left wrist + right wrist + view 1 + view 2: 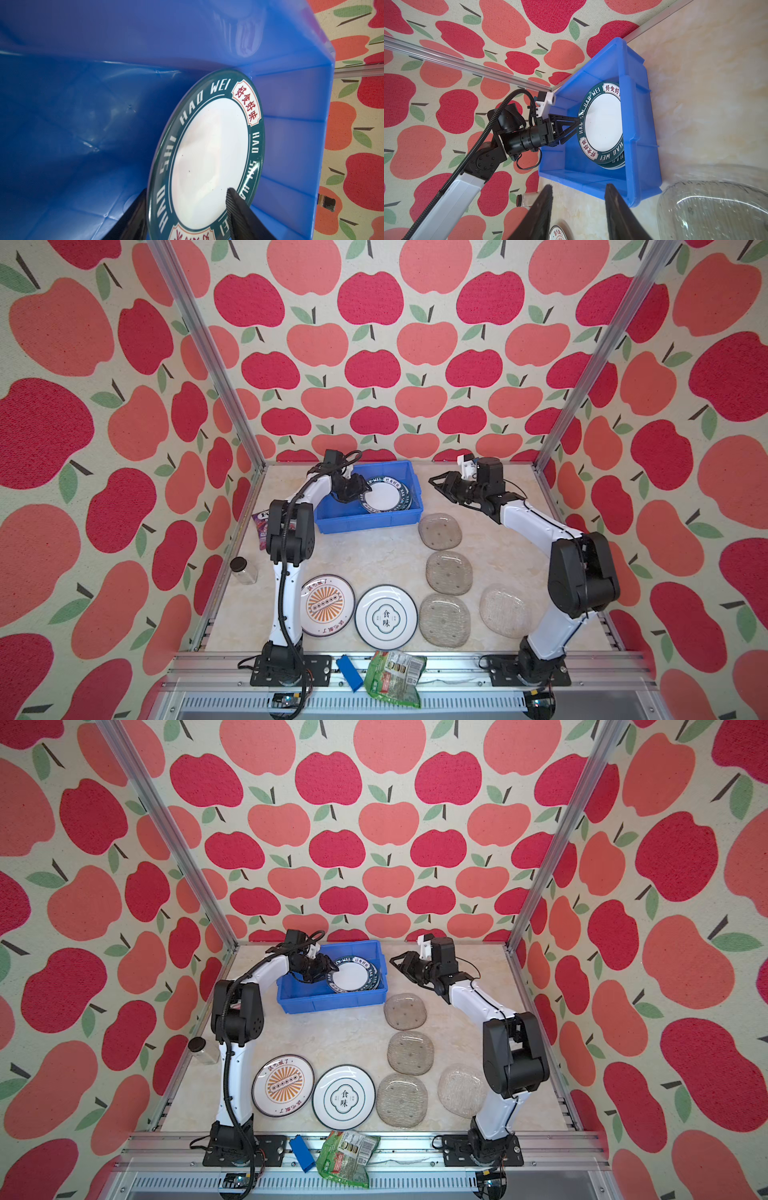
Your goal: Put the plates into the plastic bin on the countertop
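Both top views show a cream marbled tabletop (374, 558) walled in apple-print cloth, with a blue plastic bin (365, 526) at its far middle. Well to the left of the bin, by the side rail, stand a small clear jar with a dark lid (243, 571) and a purple packet (258, 526). The left end effector (360, 492) reaches into the bin from the bin's left side. In the left wrist view its fingers (239, 207) stand apart on either side of the rim of a round white plate with a green lettered band (209, 149); the gap is far wider than the rim, so nothing is clamped. That lettered plate lies in the bin's right half, on top of a second lettered plate (614, 164). In front of the bin lie a sunburst plate (326, 605) and, to its right, a round plate with Chinese characters (385, 622). Farther in front of the bin, on the metal rail, lie a small blue block (348, 672) and a crumpled green packet (395, 676). From the bin's front right corner a column of translucent glass plates runs forward: the nearest glass plate (439, 531), the middle glass plate (449, 572) and the front glass plate (444, 620), with a fourth glass plate (505, 610) farther right. The right end effector (436, 486) hangs just right of the bin, pointing toward it, fingers apart with nothing between them.
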